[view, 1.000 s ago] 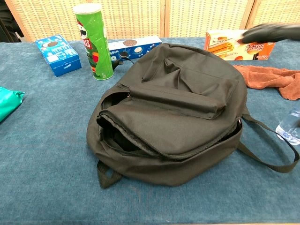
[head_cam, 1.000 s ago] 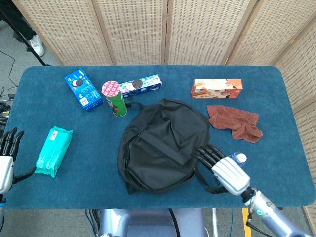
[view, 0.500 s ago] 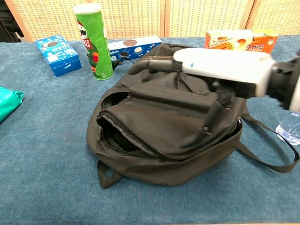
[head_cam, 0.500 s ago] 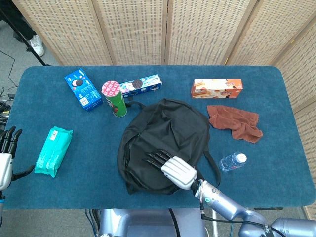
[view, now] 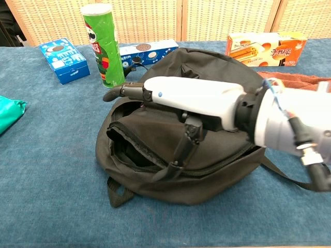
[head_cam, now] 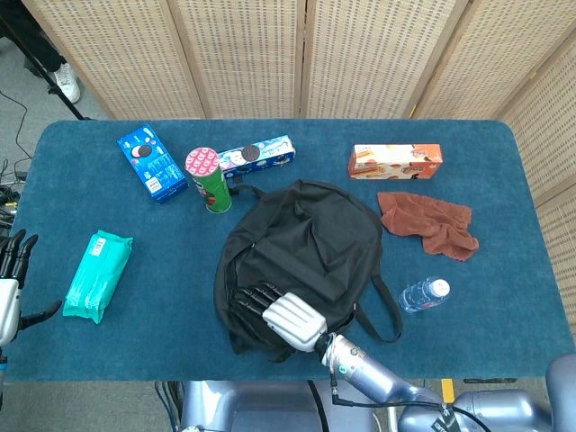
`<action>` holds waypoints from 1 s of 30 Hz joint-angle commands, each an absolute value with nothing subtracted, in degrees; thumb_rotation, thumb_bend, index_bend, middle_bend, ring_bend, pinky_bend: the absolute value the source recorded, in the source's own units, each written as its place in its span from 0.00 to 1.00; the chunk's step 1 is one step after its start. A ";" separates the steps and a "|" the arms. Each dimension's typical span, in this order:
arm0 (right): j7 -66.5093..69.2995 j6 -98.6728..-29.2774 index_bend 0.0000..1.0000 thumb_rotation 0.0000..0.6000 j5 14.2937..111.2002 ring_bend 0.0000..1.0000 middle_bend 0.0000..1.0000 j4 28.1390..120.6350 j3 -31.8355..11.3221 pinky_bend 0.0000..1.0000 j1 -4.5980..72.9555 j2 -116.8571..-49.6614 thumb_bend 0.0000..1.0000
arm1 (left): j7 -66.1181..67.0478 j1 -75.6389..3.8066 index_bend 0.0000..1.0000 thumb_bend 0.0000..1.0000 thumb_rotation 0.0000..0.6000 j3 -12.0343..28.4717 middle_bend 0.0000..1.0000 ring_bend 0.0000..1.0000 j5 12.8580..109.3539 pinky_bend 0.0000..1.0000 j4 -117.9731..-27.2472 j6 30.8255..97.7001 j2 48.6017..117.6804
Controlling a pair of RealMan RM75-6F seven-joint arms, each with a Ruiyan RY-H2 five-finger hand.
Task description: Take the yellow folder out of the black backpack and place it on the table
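Observation:
The black backpack lies flat in the middle of the blue table, its zipped mouth gaping towards the near left. No yellow folder shows; the inside is dark. My right hand hovers over the near-left part of the bag, just above the opening, with fingers stretched out and holding nothing. In the chest view this right hand spans the bag's top, fingertips pointing left and the thumb hanging down by the zipper. My left hand stays at the table's far left edge, fingers spread and empty.
A green crisp can, a blue biscuit box and a long biscuit box stand behind the bag. An orange box, brown cloth and water bottle lie right. A teal packet lies left.
My right hand has swept leftwards from the bag's right strap, across its top, to the opening at the near left. The left hand has barely moved.

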State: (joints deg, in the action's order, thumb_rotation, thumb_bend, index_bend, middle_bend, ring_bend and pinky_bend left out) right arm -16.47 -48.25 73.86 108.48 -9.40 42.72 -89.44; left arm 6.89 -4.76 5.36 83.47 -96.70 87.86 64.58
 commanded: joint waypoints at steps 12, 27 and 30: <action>-23.69 -55.20 0.02 1.00 70.52 0.00 0.00 102.35 -9.32 0.01 43.55 -94.96 0.00 | 6.37 -4.72 0.00 0.00 1.00 5.58 0.00 0.00 83.02 0.00 -96.58 87.99 64.39; -31.49 -66.05 0.48 1.00 76.29 0.55 0.56 96.33 -7.70 0.62 40.76 -99.55 0.33 | 6.45 -4.67 0.00 0.00 1.00 5.34 0.00 0.00 83.39 0.00 -96.69 88.20 64.43; -30.30 -66.26 0.57 1.00 76.90 0.62 0.63 94.94 -7.75 0.63 40.55 -99.85 0.44 | 6.42 -4.70 0.00 0.00 1.00 5.23 0.00 0.00 83.62 0.00 -96.64 88.18 64.45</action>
State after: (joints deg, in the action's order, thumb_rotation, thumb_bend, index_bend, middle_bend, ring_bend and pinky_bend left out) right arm -30.81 -66.09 76.60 95.33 -7.74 40.72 -99.64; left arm 6.41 -4.69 5.24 83.61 -96.65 88.19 64.45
